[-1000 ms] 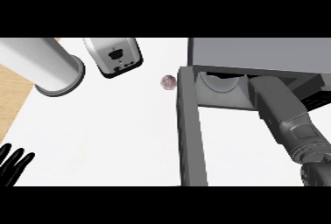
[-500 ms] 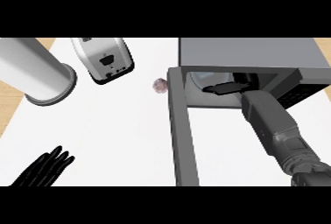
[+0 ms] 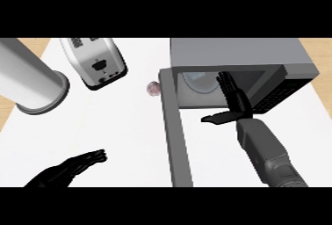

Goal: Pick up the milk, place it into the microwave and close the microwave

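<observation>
1. Head view: our right hand [image 3: 232, 97], fingers straight and thumb spread, holds nothing at the microwave [image 3: 259, 57] mouth by the tabletop's far right edge. The pale shape inside [image 3: 198, 83] may be the milk; we cannot tell.
2. We judge we should clear the opening before swinging the door [image 3: 175, 132].
3. Our left hand [image 3: 65, 171] is moving right toward the door, empty, near the front left corner.
</observation>
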Robot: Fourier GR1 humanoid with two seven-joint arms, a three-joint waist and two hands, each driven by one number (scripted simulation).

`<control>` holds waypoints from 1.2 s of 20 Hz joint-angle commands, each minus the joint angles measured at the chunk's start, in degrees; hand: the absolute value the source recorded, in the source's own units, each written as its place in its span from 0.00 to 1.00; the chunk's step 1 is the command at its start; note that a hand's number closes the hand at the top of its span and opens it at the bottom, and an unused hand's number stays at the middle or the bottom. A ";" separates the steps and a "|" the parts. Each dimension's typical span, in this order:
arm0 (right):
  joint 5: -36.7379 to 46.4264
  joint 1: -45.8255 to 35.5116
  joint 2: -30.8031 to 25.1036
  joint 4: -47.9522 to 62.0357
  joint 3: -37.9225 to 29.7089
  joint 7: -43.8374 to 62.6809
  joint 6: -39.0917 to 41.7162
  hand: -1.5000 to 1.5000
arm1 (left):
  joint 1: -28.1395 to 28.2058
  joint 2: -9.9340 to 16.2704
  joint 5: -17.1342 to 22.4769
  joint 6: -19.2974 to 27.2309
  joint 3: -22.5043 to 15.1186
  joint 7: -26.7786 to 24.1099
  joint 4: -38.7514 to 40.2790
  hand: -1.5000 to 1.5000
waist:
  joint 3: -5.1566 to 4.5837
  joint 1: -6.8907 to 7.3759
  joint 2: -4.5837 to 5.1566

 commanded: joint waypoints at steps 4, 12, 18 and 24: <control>1.79 12.86 2.62 -5.58 3.88 -2.66 -2.00 0.00 | -6.06 -2.64 -7.70 3.08 -2.61 -2.66 6.67 1.00 | -0.18 -2.19 -0.65; -0.98 28.42 -4.73 -17.62 4.04 -5.80 5.37 0.00 | -12.52 -2.75 -16.99 5.50 -7.53 -3.60 14.21 1.00 | -0.25 -3.19 -0.42; -4.05 41.87 -7.14 -30.71 5.09 -6.78 10.36 0.00 | -15.35 -3.05 -24.39 11.42 -15.30 -9.14 20.44 1.00 | -0.25 -2.75 -0.19; -11.59 49.87 -9.69 -46.04 5.56 -0.14 18.62 0.00 | -19.93 -3.06 -25.71 22.74 -23.53 -15.18 28.73 1.00 | -0.23 -2.06 0.20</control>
